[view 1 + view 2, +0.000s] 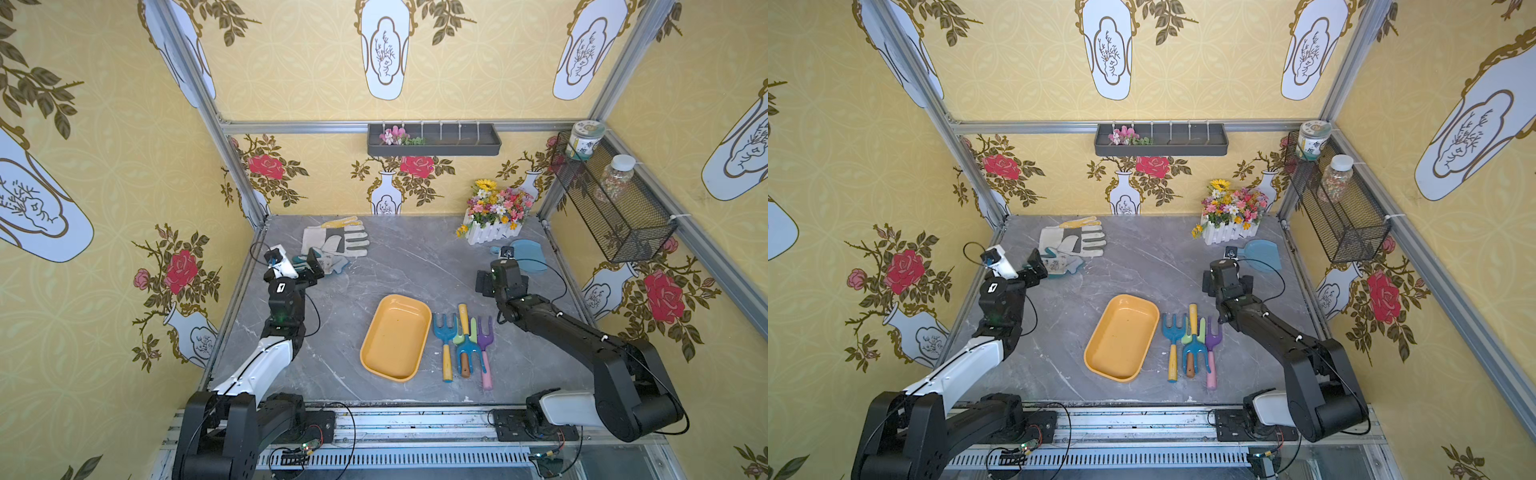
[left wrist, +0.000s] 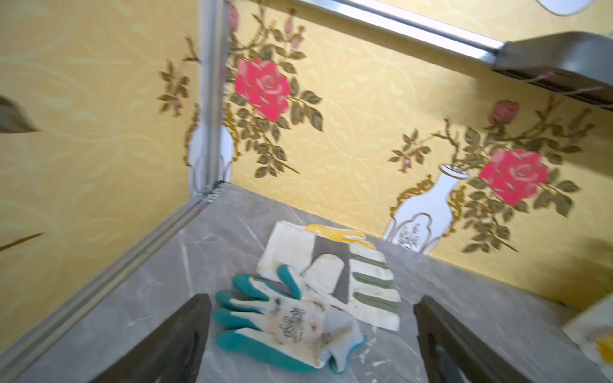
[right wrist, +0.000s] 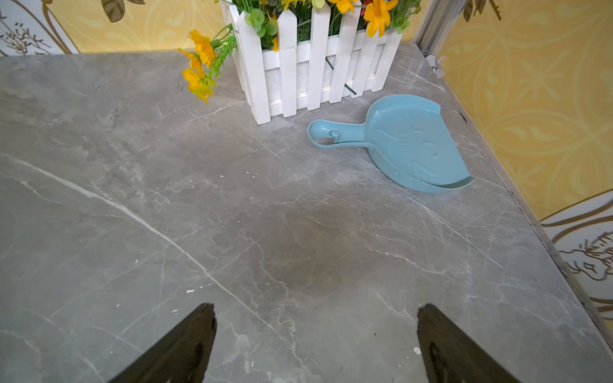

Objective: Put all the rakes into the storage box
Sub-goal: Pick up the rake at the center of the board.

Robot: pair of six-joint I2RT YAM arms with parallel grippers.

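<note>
Orange storage box (image 1: 395, 337) beside rakes (image 1: 467, 347); grey tray (image 1: 457, 149) holds flowers (image 1: 395, 135); both arms' fingers (image 2: 172, 348) (image 3: 179, 348) wide.

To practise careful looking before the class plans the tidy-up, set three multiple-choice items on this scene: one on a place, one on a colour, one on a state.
1. Relative to the storage box, the garden tools lie:
A inside it
B beside it on the table
C stacked across its rim

2. The dustpan is:
A light blue
B red
C black

3. The right hand is:
A shut on a rake
B shut on the dustpan
C open, holding nothing

Answers:
1 B: both top views show the tools on the grey table next to the empty box.
2 A: the right wrist view shows it plainly light blue.
3 C: its fingers stand wide apart over bare table.
</note>
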